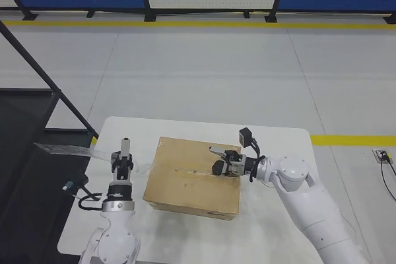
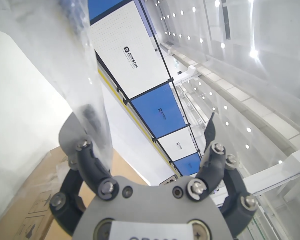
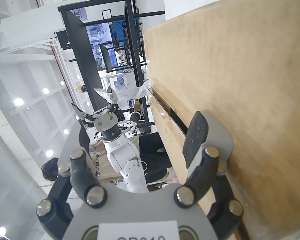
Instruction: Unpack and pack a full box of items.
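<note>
A closed brown cardboard box [image 1: 191,177] lies in the middle of the white table [image 1: 277,142]. My right gripper [image 1: 218,162] hovers open over the box top by the centre seam. One ribbed pad [image 3: 195,136] rests beside the seam [image 3: 165,106], where the flaps gape slightly. My left gripper [image 1: 123,160] stands to the left of the box, pointing upward with its jaws wide open [image 2: 150,123]. A strip of clear plastic film [image 2: 72,51] clings to one of its fingers and trails off left over the table edge [image 1: 59,149]. The left gripper [image 3: 107,109] also appears beyond the box.
A black metal frame [image 1: 46,99] stands off the table's left side. A small black camera with a cable [image 1: 79,187] is mounted on the left arm's wrist. Bare table surface lies behind the box and to its right.
</note>
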### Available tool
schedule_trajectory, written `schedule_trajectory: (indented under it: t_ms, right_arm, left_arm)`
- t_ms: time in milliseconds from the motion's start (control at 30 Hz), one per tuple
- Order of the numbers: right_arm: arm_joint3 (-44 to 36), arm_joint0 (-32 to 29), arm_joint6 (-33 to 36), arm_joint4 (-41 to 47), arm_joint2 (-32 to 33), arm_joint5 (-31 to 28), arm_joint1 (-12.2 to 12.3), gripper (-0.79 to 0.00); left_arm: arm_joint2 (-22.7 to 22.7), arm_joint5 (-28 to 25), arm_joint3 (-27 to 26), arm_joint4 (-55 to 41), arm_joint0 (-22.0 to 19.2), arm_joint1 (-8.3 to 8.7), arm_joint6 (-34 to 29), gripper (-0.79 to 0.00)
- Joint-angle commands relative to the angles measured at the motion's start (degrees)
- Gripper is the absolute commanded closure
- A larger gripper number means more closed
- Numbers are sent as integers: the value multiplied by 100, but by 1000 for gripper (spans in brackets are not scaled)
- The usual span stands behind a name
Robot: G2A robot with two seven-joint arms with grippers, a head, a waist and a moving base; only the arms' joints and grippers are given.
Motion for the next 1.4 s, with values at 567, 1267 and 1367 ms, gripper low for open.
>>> schedule_trajectory:
  t_ms: [567, 1267, 1367]
  right_arm:
    - [-223, -147, -32, -1, 139, 29, 81, -785]
    - [-217, -311, -40, 142, 268, -143, 148, -785]
    - [-240, -355, -40, 155, 296, -158, 162, -785]
  left_arm:
    - [1029, 341, 97, 1357, -243, -136, -312, -785]
    - [1537, 448, 579, 2053, -720, -290, -752, -785]
    - [1587, 439, 654, 2189, -772, -302, -878, -785]
